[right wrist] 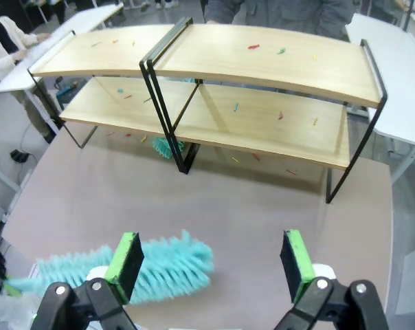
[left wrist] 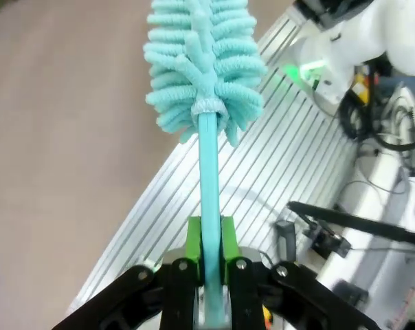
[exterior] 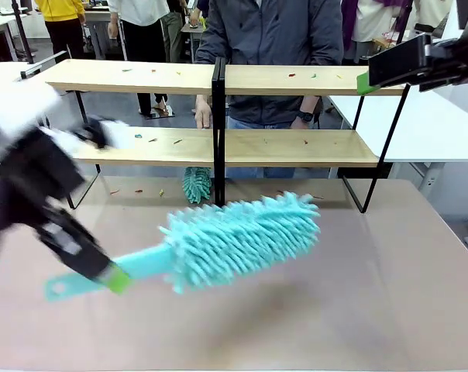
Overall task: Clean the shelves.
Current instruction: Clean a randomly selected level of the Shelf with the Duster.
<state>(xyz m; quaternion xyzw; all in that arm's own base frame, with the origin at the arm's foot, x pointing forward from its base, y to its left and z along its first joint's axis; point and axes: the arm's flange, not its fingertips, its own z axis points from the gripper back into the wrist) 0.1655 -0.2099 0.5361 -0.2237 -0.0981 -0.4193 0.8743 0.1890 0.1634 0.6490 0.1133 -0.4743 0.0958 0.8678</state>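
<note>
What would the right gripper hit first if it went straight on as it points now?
Probably the bare tabletop in front of the shelves; the open right gripper angles down at it. The duster sits off to one side. Depth is unclear.

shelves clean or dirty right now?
Dirty: small coloured scraps lie on both boards of the shelves; the duster, held by the left gripper, is above the tabletop.

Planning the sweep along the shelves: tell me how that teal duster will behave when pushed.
The duster head is all soft fringes, so it will probably squash against the shelves. Its thin handle runs straight out from the left gripper, so likely fairly stiff. Being mostly fluff, it looks light.
</note>
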